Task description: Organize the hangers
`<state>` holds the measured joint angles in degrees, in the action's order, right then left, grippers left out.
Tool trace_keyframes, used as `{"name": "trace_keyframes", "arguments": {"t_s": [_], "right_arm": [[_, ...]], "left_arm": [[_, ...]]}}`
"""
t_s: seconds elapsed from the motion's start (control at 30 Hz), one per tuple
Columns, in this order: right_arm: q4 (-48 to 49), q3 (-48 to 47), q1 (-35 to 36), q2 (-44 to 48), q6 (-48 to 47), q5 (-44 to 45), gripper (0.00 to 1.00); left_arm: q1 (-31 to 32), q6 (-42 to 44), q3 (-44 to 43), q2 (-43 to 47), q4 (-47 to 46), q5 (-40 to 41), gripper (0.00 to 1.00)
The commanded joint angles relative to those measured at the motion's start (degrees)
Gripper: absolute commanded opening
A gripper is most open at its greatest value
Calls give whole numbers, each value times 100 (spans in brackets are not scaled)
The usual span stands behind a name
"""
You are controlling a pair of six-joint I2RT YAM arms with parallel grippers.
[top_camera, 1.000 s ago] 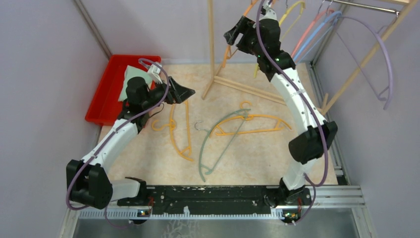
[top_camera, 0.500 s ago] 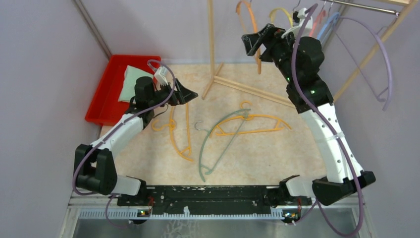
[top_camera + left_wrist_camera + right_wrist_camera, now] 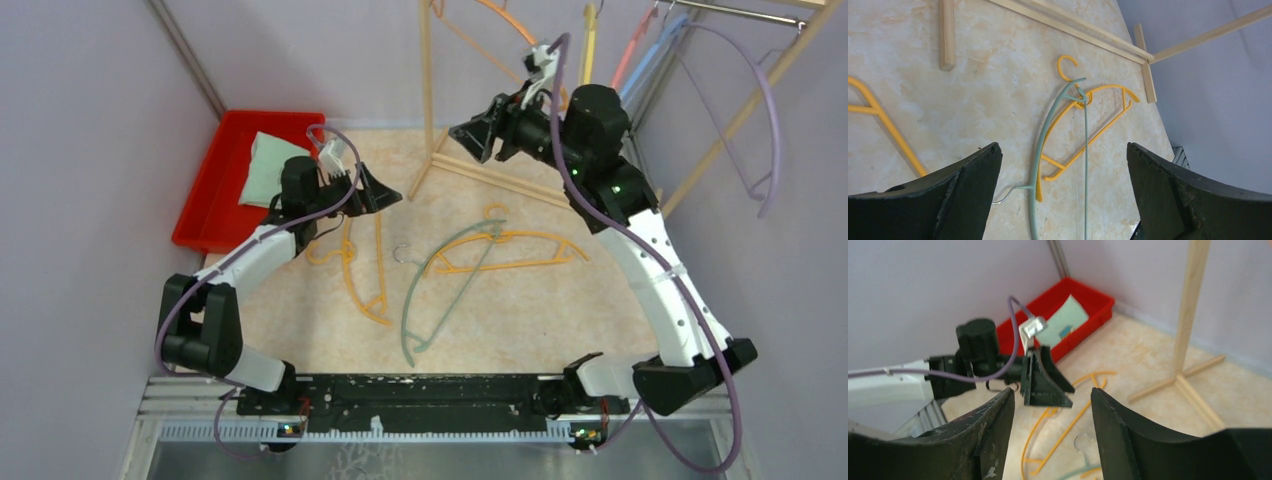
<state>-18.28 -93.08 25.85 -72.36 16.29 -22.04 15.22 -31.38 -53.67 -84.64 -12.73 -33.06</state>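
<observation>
Since a second ago the right arm has swung back from the rack. The orange hanger [image 3: 505, 17] that was beside its fingers then now arcs alone at the far edge, seemingly hung.

Nearest, on the mottled beige tabletop [image 3: 520, 320], three hangers are left to do. A green hanger [image 3: 428, 262], thin and bowed with a small wire hook, lies crossed over a yellow hanger [image 3: 540, 238]. A second yellow hanger [image 3: 382, 265] lies just left of them. Above its far end hovers the left tool [image 3: 385, 190], its wedge-shaped black fingers spread wide with nothing between them. Farther and to the right, the right tool [image 3: 468, 135] hangs in the air, likewise parted and empty.

Farthest, on the pale wooden rack [image 3: 428, 80], slim smooth plastic hangers hang side by side, among them a pink hanger [image 3: 628, 52] and a big lavender hanger [image 3: 768, 110]. By that count the job looks past halfway. A red bin [image 3: 215, 195] sits far left.
</observation>
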Motion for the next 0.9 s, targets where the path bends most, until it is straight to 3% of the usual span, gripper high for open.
{"name": "trace_keyframes", "arguments": {"t_s": [0.0,0.17,0.43,0.63,0.87], "right_arm": [[-1147,189,114,-442,-363,-829,54],[-1273,1232,441,-548,-215,-446,49],[-1591,1782,815,-913,-127,163,47],[-1577,2379,817,-1113,173,444,47],[-1633,2875,817,-1318,563,1052,49]], "left_arm": [[-29,135,112,-5,155,82,98],[-24,245,284,155,552,-69,94],[155,256,956,826,1051,-200,85],[653,155,1473,1228,1158,-7,74],[1398,-76,1835,1156,1155,494,73]]}}
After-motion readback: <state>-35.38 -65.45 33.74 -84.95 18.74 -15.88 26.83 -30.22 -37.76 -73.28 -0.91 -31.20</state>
